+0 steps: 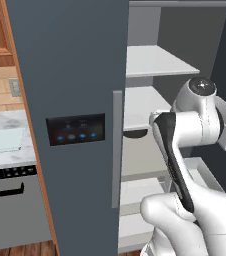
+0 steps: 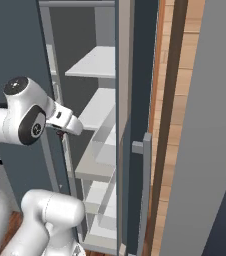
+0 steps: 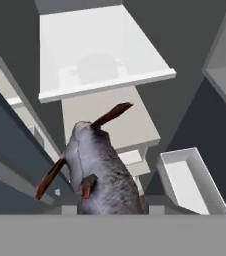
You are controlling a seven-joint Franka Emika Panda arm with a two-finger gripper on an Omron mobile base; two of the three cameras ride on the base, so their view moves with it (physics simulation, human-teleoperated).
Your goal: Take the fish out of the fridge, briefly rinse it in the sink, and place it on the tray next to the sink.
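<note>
In the hand view the fish (image 3: 97,170) is close up, a grey body with reddish-brown fins and its head pointing away from the camera. My gripper (image 3: 109,206) is shut on the fish, which hides the fingertips. I hold it in the air inside the open fridge (image 1: 75,75), above the pale shelves (image 3: 102,50). A dark shape (image 1: 136,134) shows just past the door handle (image 1: 116,150), in front of a shelf. The tray (image 1: 2,140) lies on the marble counter at the left. The sink is out of view.
The fridge's closed left door, with its blue-lit panel (image 1: 76,129), stands close on my left. The open right door (image 2: 145,150) and its bins (image 3: 187,180) stand on my right. A dishwasher (image 1: 7,200) sits below the counter. Wooden wall panels (image 2: 182,75) are at the far right.
</note>
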